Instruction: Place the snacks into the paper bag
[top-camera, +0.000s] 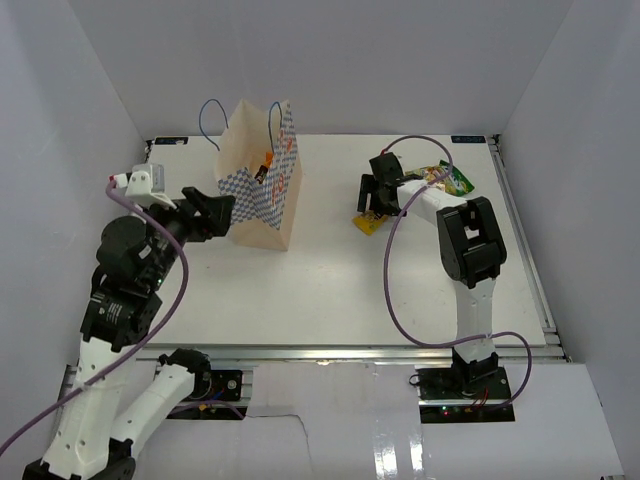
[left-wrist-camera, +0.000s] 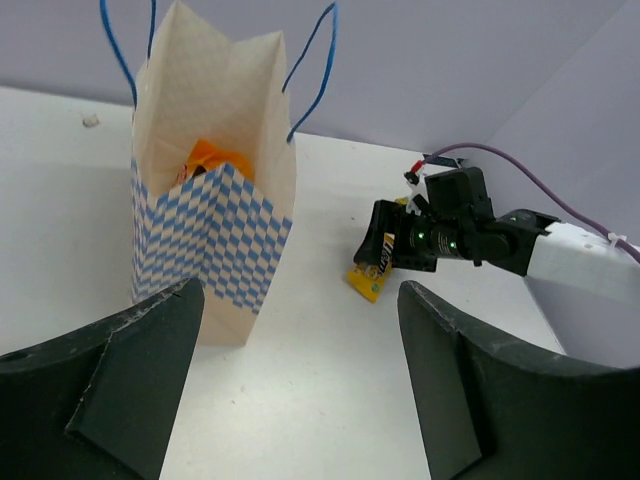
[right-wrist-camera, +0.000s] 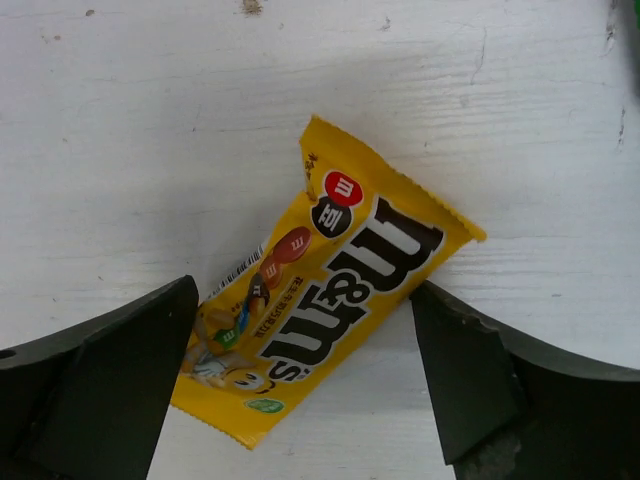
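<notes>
The snacks (top-camera: 368, 224) were judged partly bagged: an orange packet (left-wrist-camera: 215, 160) lay inside the upright paper bag (top-camera: 262, 190) at the far left of the table (top-camera: 330, 300). The step in hand was the pick of a yellow candy pack (right-wrist-camera: 320, 320) lying flat, right of the bag. The right claw (right-wrist-camera: 300, 335) hung over it, spread astride it, pinching nothing. The left claw (top-camera: 213, 215), spread and empty, sat beside the bag. The next move called for descent, closure across the pack and a carry over the bag mouth
</notes>
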